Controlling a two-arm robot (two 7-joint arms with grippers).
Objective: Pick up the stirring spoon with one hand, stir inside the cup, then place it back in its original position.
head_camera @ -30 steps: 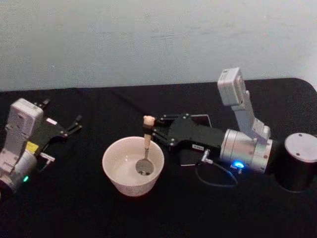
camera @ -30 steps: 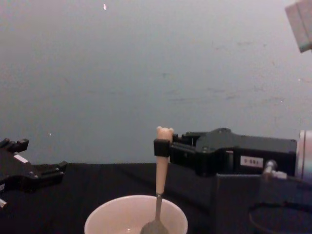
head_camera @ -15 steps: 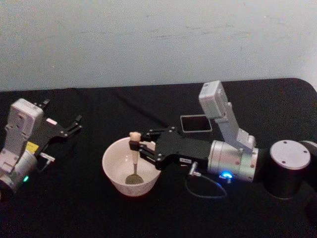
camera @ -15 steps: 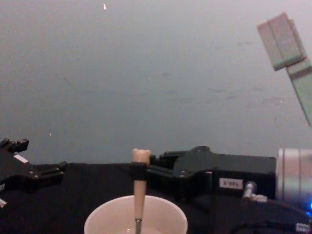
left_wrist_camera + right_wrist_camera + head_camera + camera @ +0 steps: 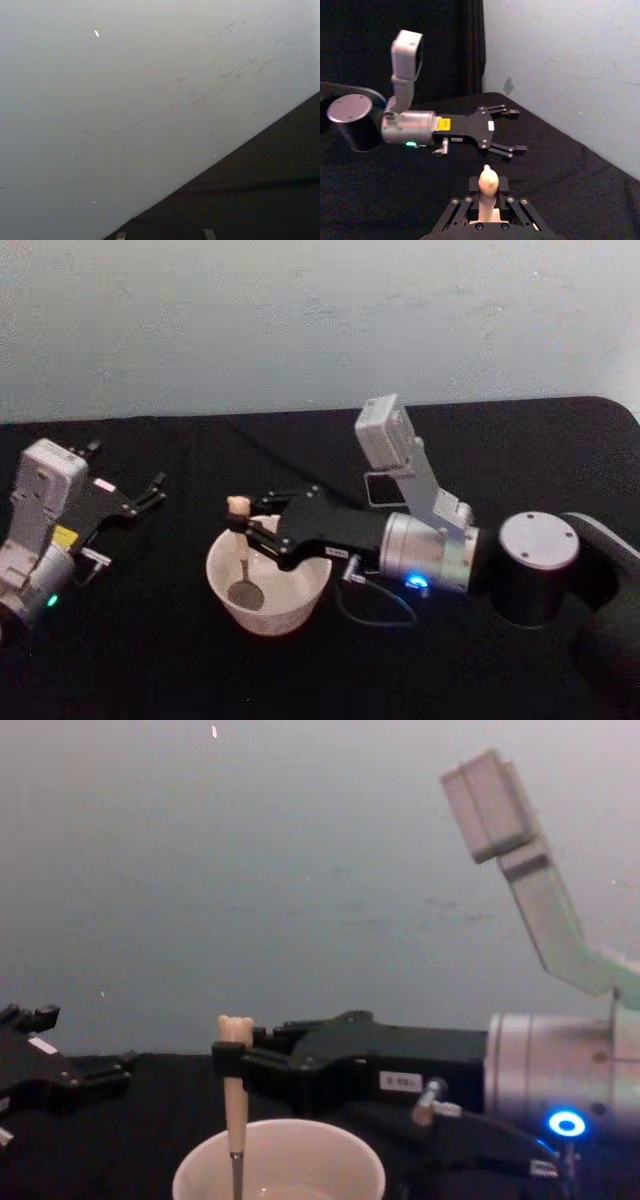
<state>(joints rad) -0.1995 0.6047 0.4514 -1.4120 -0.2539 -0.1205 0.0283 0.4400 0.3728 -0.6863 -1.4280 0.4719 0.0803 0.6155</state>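
Spoon [image 5: 240,558]: shiny metal bowl, matt beige handle; cup [image 5: 272,618] smooth, cream, faintly glossy; right gripper [image 5: 240,531] matt black, plastic-looking; its wrist [image 5: 430,552] satin silver metal; table cover [image 5: 150,650] matt black cloth; wall [image 5: 300,320] pale, matt, lightly scuffed.

A black table [image 5: 150,670] stretched below a pale grey wall [image 5: 300,320]. The wall carried faint dark scuffs [image 5: 220,90] and one small white fleck [image 5: 214,733]. In the right wrist view a dark curtain [image 5: 470,45] hung beside the wall.
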